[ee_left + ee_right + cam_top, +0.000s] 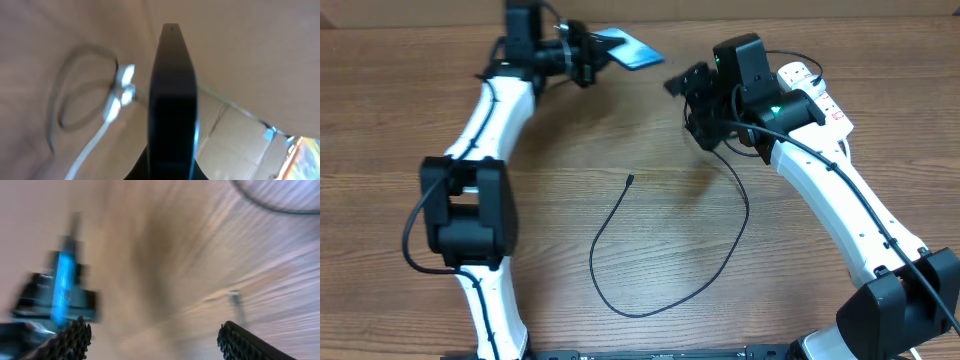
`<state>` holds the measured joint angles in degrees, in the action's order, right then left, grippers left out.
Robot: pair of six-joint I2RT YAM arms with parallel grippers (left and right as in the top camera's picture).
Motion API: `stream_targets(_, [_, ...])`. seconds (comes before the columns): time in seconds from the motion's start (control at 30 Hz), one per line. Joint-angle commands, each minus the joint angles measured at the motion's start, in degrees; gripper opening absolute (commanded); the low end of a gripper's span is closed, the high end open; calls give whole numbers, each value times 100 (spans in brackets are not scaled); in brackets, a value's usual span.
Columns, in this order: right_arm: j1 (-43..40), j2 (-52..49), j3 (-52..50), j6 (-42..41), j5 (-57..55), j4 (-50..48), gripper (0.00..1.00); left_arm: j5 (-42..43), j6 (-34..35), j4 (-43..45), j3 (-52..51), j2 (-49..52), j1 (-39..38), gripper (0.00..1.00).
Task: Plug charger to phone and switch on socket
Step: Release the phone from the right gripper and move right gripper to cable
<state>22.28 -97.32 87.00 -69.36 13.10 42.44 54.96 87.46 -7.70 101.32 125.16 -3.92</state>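
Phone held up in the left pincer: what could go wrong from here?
1. The phone appears lifted, pinched in the left pincer; pushing a connector in could twist it or make it slip.
2. The charger tip lies on the table, apart from the open, empty right pincer; so small a tip may be hard to grasp.
3. The charger loops under the right arm and might snag.

The white-and-black left arm (498, 105) stretches toward the far side, its black left pincer (592, 50) clamped tight. The white-and-black right arm (830, 190) bends inward, its black right pincer (150, 337) spread wide, ribbed fingertips (235, 342) apart.
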Motion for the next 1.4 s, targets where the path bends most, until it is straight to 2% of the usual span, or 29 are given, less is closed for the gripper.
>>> stream_targets(0.0, [149, 90, -4, 2426, -129, 76, 82, -94, -2061, -177, 122, -153, 444, 4])
stream_targets(0.17, [688, -586, -111, 3399, -7, 221, 72, 190, -4393, -1167, 122, -153, 599, 4])
stream_targets(0.33, [1250, -1202, -111, 3427, 50, 546, 73, 140, -5702, -2129, 142, -155, 551, 4])
stream_targets(0.43, [1493, -1569, -111, 3429, -28, 774, 73, -1222, -6367, -3176, 457, -251, 540, 4])
stream_targets(0.53, [1528, -1810, -111, 3427, -57, 863, 68, -2387, -6607, -3985, 879, -345, 540, 4])
stream_targets(0.67, [1528, -2015, -111, 3397, -92, 629, 62, -3259, -6629, -4524, 1320, -358, 540, 4])
stream_targets(0.87, [1528, -2328, -35, 3241, -761, 492, 59, -3552, -6629, -4894, 1434, -358, 540, 4])
stream_targets(1.07, [1526, -2332, 964, 3552, -986, 1491, 60, -3552, -6699, -5093, 1434, -358, 533, 4])
stream_targets(1.13, [1526, -2337, 1248, 3799, -1003, 1851, 64, -3550, -6830, -5219, 1434, -358, 529, 4])
stream_targets(1.2, [1528, -2337, 1257, 3812, -986, 1788, 81, -3550, -6867, -5278, 1434, -358, 529, 4])
stream_targets(1.27, [1547, -2337, 1255, 3781, -841, 1685, 83, -3550, -6867, -5340, 1434, -358, 529, 4])
stream_targets(1.3, [1550, -2337, 1241, 3770, -802, 1543, 89, -3550, -6874, -5370, 1434, -358, 529, 4])
stream_targets(1.37, [1547, -2337, 1161, 3757, -859, 1051, 88, -3547, -6953, -5401, 1434, -358, 529, 4])
